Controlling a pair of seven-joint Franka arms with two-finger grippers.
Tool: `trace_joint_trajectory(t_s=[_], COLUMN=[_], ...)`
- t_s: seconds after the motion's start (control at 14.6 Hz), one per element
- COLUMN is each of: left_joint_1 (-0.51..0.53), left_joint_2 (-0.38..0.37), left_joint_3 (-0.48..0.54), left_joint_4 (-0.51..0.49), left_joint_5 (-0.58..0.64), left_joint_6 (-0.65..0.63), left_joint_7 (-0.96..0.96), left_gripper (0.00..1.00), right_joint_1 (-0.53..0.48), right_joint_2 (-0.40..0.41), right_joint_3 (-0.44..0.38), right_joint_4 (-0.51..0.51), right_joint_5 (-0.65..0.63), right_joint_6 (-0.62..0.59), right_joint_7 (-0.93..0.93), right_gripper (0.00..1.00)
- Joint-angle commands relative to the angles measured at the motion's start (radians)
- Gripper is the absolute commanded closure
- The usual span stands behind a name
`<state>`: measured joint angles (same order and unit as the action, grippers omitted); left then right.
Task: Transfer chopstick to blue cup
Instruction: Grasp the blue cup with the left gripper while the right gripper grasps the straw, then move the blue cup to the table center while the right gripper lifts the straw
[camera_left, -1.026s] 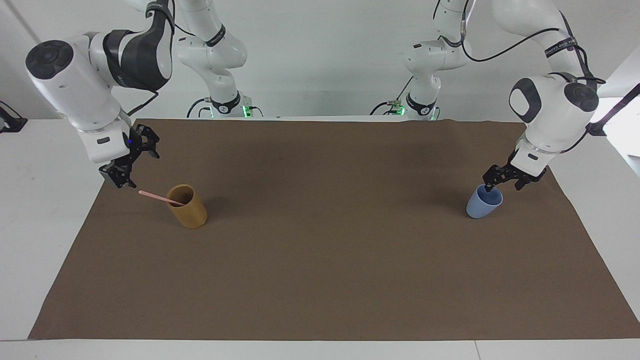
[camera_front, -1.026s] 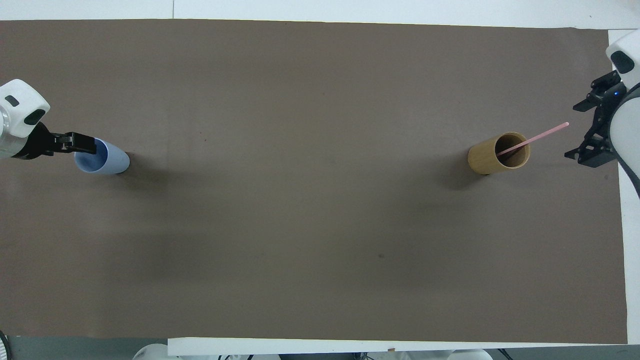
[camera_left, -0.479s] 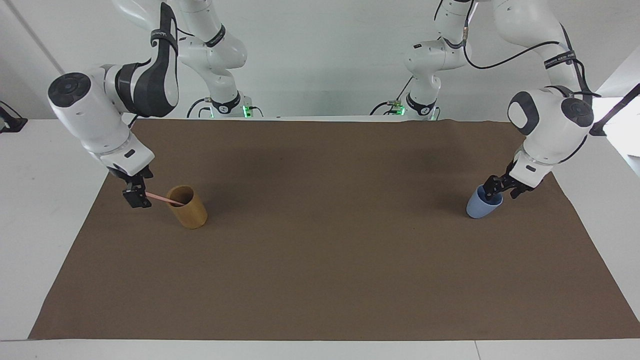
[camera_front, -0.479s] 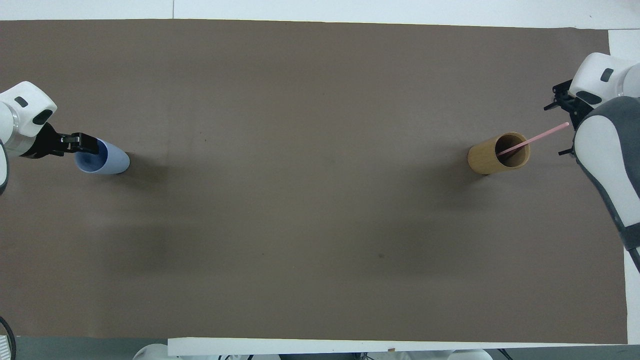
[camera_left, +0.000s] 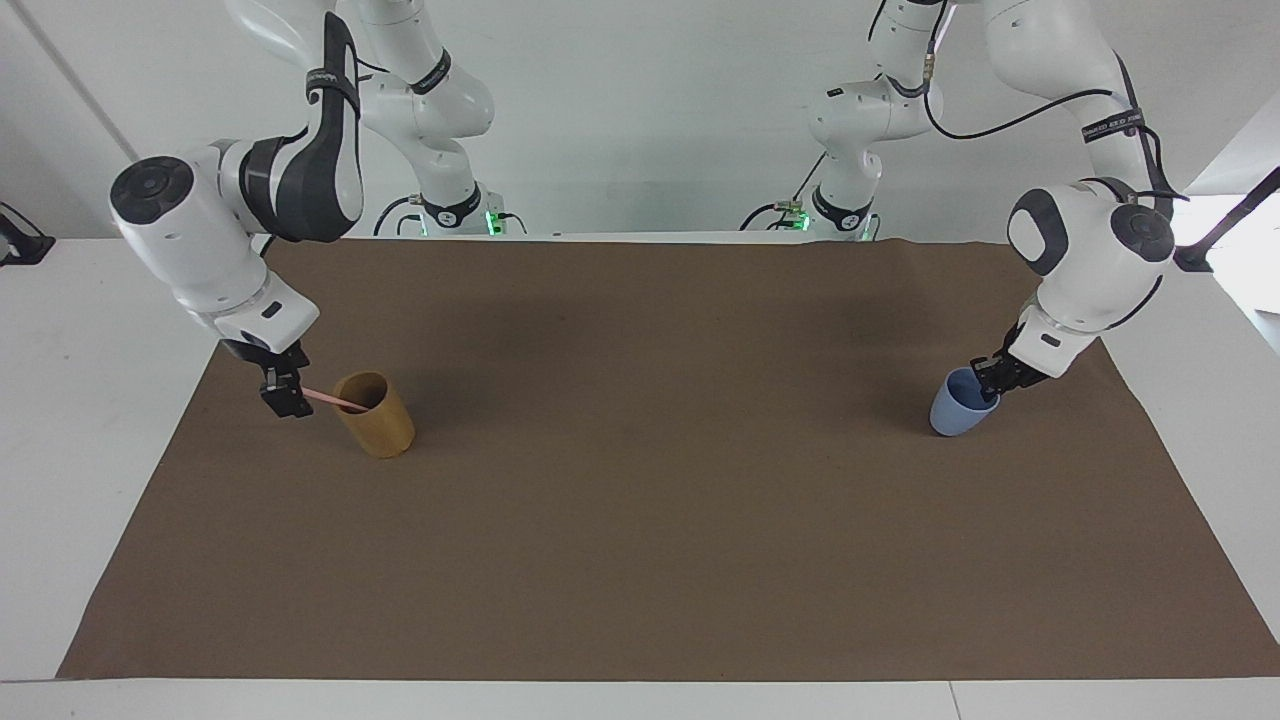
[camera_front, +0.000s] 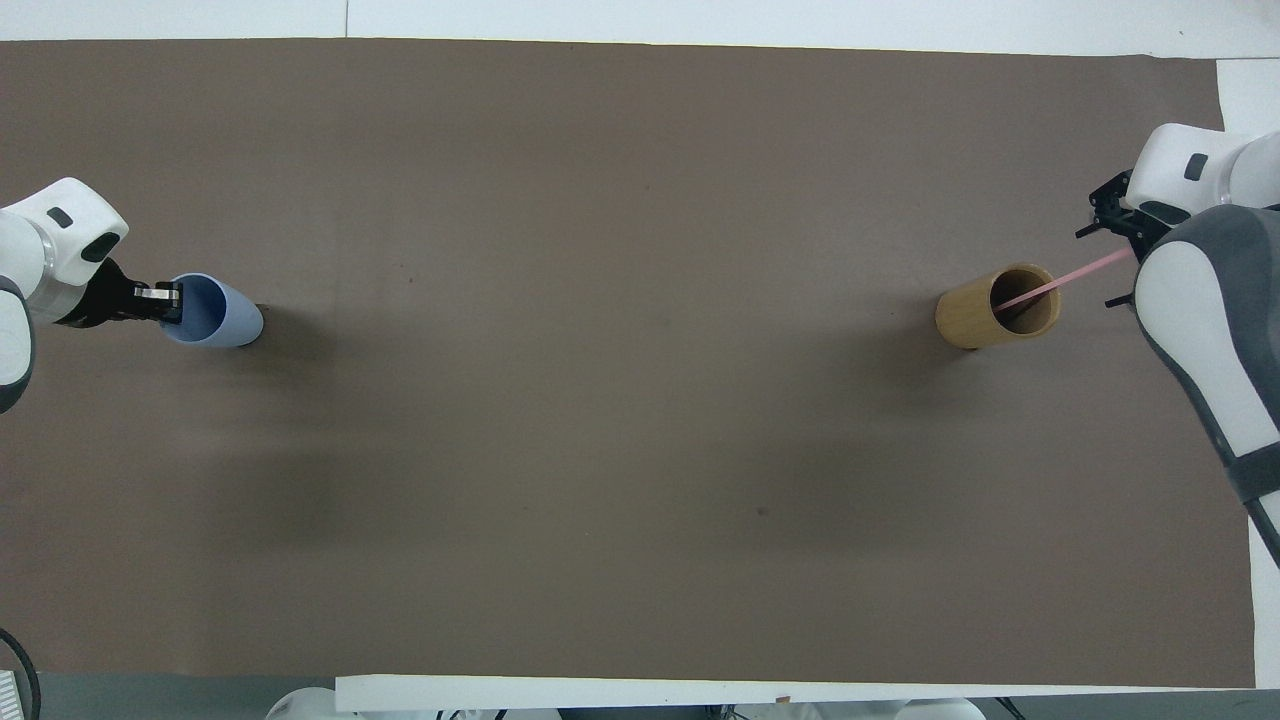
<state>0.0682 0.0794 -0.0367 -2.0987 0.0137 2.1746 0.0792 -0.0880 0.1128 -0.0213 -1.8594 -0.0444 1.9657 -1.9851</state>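
The pale pink chopstick (camera_left: 330, 399) (camera_front: 1060, 279) leans in a tan-brown cup (camera_left: 378, 420) (camera_front: 975, 318) toward the right arm's end of the table. Its upper end sticks out over the rim, away from the table's middle. My right gripper (camera_left: 285, 398) (camera_front: 1128, 256) is low at that free end, with the stick's tip reaching into it; its own arm partly covers it from above. The blue cup (camera_left: 955, 412) (camera_front: 225, 318) stands upright toward the left arm's end. My left gripper (camera_left: 988, 385) (camera_front: 165, 300) is shut on the cup's rim.
A brown mat (camera_left: 640, 520) covers most of the white table, and both cups stand on it near its two ends. Both arms reach down from above, each at its own end of the mat.
The right gripper swung down from beside the chopstick's free end to around it. The left gripper closed on the blue cup's rim, and the cup shifted slightly toward the table's middle.
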Motion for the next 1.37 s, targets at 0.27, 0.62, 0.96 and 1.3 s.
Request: trace_joint_trajectory(t_s=[0.27, 0.62, 0.96, 1.3], left_joint_1=[-0.362, -0.611, -0.729, -0.728], left_joint_2=[-0.012, -0.003, 0.062, 0.065], left_joint_3=[-0.006, -0.011, -0.011, -0.011], left_joint_4=[0.049, 0.058, 0.1, 0.098], left_joint_5=[-0.017, -0.023, -0.058, -0.116], left_joint_6=[-0.081, -0.066, -0.012, 0.025], left_joint_7=[-0.554, -0.905, -1.059, -1.058], left_gripper=[1.0, 1.0, 1.0, 0.81], right_joint_1=[-0.009, -0.015, -0.033, -0.021], right_joint_2=[-0.024, -0.024, -0.016, -0.024], right_joint_3=[0.003, 0.003, 0.006, 0.011], right_joint_4=[-0.03, -0.024, 0.161, 0.509], right_joint_5=[-0.005, -0.003, 0.012, 0.029], right_joint_6=[0.018, 0.015, -0.213, -0.658], right_joint_7=[-0.018, -0.006, -0.001, 0.152], right_gripper=[0.6, 1.0, 1.0, 1.0])
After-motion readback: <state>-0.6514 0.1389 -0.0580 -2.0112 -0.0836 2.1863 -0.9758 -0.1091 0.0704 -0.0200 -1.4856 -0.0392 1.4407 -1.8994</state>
